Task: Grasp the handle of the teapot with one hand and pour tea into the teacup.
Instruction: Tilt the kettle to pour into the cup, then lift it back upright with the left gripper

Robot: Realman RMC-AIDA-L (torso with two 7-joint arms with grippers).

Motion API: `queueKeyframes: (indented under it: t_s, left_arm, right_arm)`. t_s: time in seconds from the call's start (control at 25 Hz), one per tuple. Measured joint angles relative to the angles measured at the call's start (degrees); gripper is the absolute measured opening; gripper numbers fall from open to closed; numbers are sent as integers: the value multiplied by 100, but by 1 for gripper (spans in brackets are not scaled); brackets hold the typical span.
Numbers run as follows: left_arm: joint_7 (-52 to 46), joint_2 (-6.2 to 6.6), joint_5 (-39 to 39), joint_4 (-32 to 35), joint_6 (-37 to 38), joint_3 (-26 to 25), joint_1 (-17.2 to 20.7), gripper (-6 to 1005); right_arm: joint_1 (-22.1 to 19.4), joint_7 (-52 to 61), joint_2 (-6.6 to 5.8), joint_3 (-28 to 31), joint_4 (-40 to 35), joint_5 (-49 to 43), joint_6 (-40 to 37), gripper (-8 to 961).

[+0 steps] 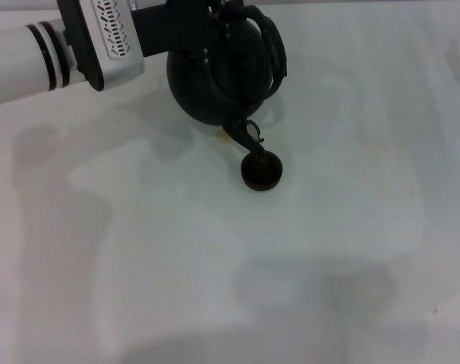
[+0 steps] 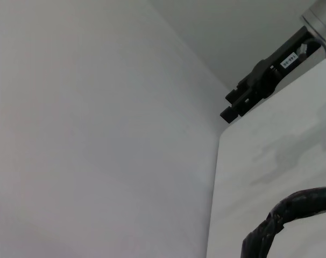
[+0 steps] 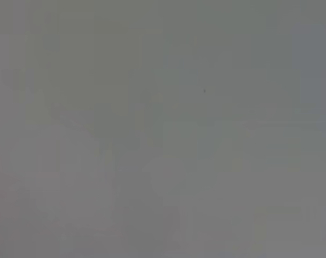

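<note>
Left gripper [image 1: 218, 26] is at the top of the head view, wrapped into the handle [image 1: 274, 47] of the teapot [image 1: 215, 76]. The jaws themselves are lost in black against the pot, so can't tell how they stand; the pot is tipped and looks held up off the table [image 1: 329, 227]. Teapot body hangs just below the jaws, spout [image 1: 245, 135] angled down and away from them. Teacup [image 1: 261, 170] sits on the table right under the spout tip, further out from the jaws. Left wrist view catches a stretch of the handle wrap [image 2: 286, 215] close in. Right gripper [image 2: 243, 99] is parked far off at the table edge, jaw state unclear.
</note>
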Motion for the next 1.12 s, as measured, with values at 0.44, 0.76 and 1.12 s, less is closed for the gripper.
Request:
queueKeyframes:
  t_s: [0.44, 0.76, 1.12]
  left_arm:
    - [-24, -7, -149, 36, 66, 23, 124, 97]
    - [-28, -6, -246, 203, 150, -26, 259, 97]
    - [-8, -6, -1164, 204, 584, -19, 746, 98]
  right_arm:
    - [0, -5, -8, 0, -14, 0, 12, 849]
    - [0, -19, -9, 0, -18, 0, 17, 849]
    - [1, -33, -9, -9, -18, -17, 17, 849]
